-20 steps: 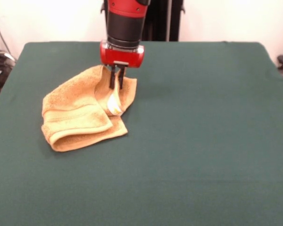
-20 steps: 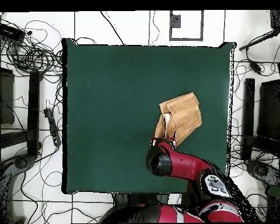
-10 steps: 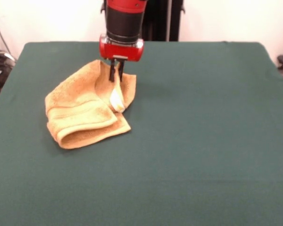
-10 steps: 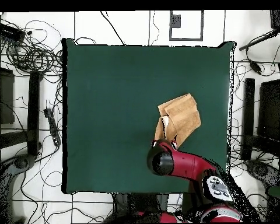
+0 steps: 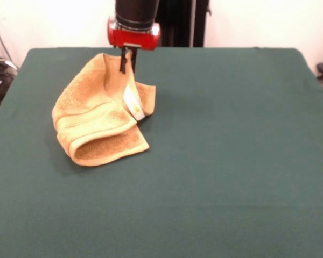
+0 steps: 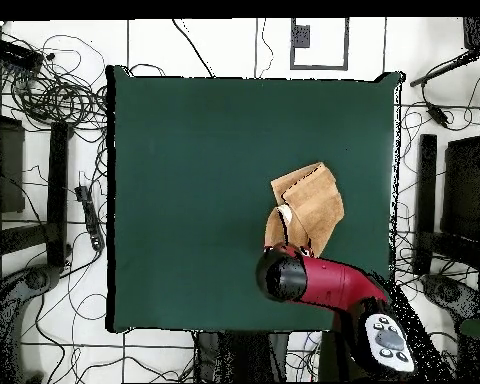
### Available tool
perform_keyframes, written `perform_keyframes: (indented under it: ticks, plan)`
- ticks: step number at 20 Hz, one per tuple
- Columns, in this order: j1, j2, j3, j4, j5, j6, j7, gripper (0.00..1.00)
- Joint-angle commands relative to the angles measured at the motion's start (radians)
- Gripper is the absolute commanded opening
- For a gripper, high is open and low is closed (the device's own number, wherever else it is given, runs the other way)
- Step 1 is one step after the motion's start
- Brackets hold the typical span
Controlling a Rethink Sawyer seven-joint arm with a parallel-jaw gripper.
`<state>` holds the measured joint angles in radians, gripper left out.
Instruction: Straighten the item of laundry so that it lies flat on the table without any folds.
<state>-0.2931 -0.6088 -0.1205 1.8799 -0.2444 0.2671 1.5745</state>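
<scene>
The orange-tan towel [image 5: 99,121] lies folded over on the green table [image 5: 231,161], left of centre in the front view. Its far edge is lifted up, with the white label [image 5: 133,103] hanging down from the raised part. My gripper [image 5: 127,62] is shut on that raised edge of the towel, right under the red wrist. In the overhead view the towel [image 6: 314,200] sits right of the table's middle, and the red arm [image 6: 324,282] covers its lower corner and hides the gripper.
Cables and stands [image 6: 54,150] lie on the floor around the table [image 6: 184,180]. A black stand [image 5: 180,21] rises behind the table's far edge.
The gripper has risen and drawn back toward the table's far edge, pulling the towel's held edge up with it. The towel's folded part has slid slightly toward that side.
</scene>
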Motion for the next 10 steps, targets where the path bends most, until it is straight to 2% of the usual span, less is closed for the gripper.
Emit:
perform_keyframes:
  ticks: [1, 10]
  plan:
    - [0.006, -0.030, 0.115, 0.097, -0.028, 0.130, 0.031, 0.00]
    - [-0.042, -0.027, 0.150, 0.080, -0.068, 0.129, -0.022, 0.00]
